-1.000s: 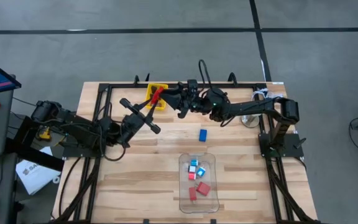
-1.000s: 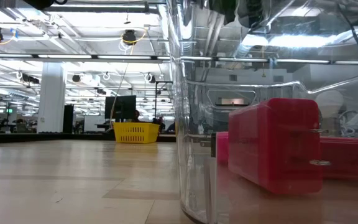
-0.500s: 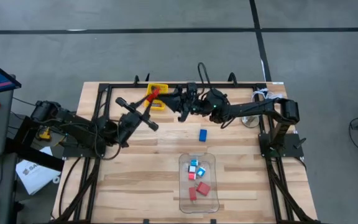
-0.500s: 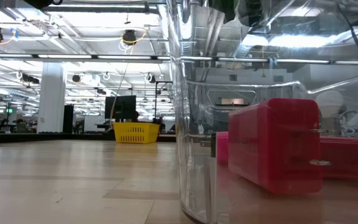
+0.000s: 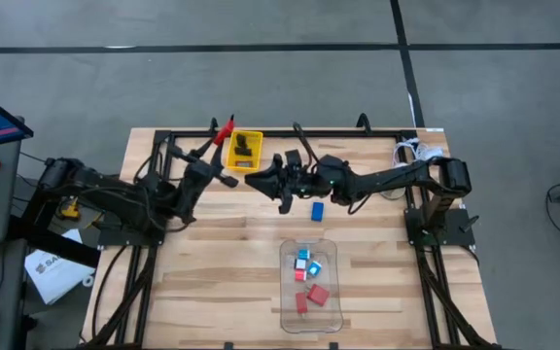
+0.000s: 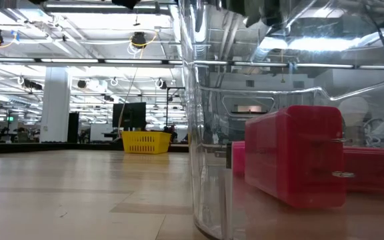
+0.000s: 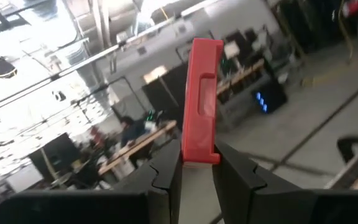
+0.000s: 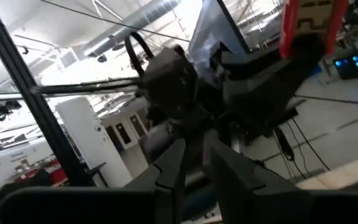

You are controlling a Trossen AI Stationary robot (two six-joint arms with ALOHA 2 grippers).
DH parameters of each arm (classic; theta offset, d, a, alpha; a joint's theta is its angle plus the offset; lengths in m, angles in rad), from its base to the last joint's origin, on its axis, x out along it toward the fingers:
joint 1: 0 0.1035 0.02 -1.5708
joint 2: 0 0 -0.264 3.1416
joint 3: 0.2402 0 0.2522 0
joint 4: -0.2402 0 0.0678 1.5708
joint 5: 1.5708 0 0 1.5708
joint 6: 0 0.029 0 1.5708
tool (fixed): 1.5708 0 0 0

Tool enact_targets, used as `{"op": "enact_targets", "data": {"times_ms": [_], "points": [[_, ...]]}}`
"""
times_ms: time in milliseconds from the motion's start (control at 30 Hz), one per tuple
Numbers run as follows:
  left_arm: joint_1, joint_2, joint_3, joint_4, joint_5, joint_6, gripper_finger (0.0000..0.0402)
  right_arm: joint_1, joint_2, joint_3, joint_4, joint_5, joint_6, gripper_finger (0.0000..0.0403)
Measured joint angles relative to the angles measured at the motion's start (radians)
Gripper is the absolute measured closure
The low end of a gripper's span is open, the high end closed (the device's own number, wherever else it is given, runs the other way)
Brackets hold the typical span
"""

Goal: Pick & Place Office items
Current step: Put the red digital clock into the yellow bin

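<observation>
Bin (image 5: 311, 287) of clear plastic sits nearest the table's front edge, a little right of centre, holding several office items: two red blocks (image 5: 311, 297) at its near end and small white-and-cyan bits (image 5: 307, 262) at its far end. In the low view the bin wall (image 6: 205, 133) fills the right half of the picture, with a red block (image 6: 295, 153) pressed close behind it. Farther back on the bare wood lies one blue block (image 5: 317, 210), alone, between the bin and the right arm.

The right gripper (image 5: 259, 181) hangs above the table just beyond the blue block and to its left, reaching in from the right side. In the right wrist view its fingers (image 8: 168, 167) stand near together with a narrow gap and nothing visible between them.

The left gripper (image 5: 220, 136) is raised near the table's far edge, just left of the yellow tray (image 5: 245, 152). It pinches a red block (image 7: 200, 102) between its two fingers (image 7: 235, 171); the block stands up out of the grip, and in the high view it shows as a red sliver (image 5: 225, 127) at the gripper's tip. The left arm's red piece also shows in the right wrist view, farther off (image 8: 289, 25).

The tray holds a dark item (image 5: 245, 149), too small to tell more. From table height the tray (image 6: 146, 141) appears far back, left of the bin.
</observation>
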Motion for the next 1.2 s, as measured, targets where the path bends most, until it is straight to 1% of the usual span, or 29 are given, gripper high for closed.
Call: {"op": "enact_targets", "data": {"times_ms": [133,233,333,467,533,667,800,867,933,1000,1100,1133,1200], "points": [[0.000,-0.019,0.000,-0.180,-0.088,-0.066,0.0335,-0.001,-0.023,-0.061,-0.024,0.004,0.019,0.0336],[0.002,-0.018,0.000,-0.306,-0.140,-0.141,0.0339,0.007,-0.070,-0.133,-0.039,0.021,0.023,0.0336],[0.002,-0.018,0.000,-0.356,-0.159,-0.205,0.0343,0.020,-0.126,-0.218,-0.046,0.048,0.030,0.0336],[0.033,-0.018,0.000,-0.396,-0.161,-0.303,0.0344,0.044,-0.223,-0.316,-0.036,0.092,0.029,0.0336],[0.060,-0.019,0.000,-0.417,-0.127,-0.344,0.0344,0.059,-0.266,-0.362,-0.038,0.110,0.024,0.0336],[0.131,-0.019,0.000,-0.530,0.066,-0.506,0.0344,0.104,-0.348,-0.432,-0.040,0.160,-0.005,0.0336],[0.265,-0.019,0.018,-0.661,0.249,-0.695,0.0344,0.158,-0.401,-0.478,-0.043,0.225,-0.044,0.0336],[0.343,-0.019,0.041,-0.744,0.374,-0.797,0.0344,0.181,-0.422,-0.497,-0.043,0.257,-0.058,0.0336],[0.423,-0.018,0.069,-0.829,0.519,-0.891,0.0344,0.199,-0.432,-0.508,-0.052,0.266,-0.069,0.0336],[0.494,-0.018,0.097,-0.906,0.667,-0.962,0.0344,0.212,-0.440,-0.519,-0.054,0.266,-0.075,0.0336],[0.586,-0.018,0.145,-1.040,0.856,-1.054,0.0344,0.225,-0.452,-0.535,-0.054,0.266,-0.076,0.0336],[0.612,-0.018,0.163,-1.093,0.897,-1.083,0.0344,0.230,-0.454,-0.543,-0.053,0.266,-0.076,0.0336],[0.659,-0.018,0.197,-1.194,0.937,-1.133,0.0344,0.231,-0.464,-0.560,-0.054,0.267,-0.076,0.0336]]}}
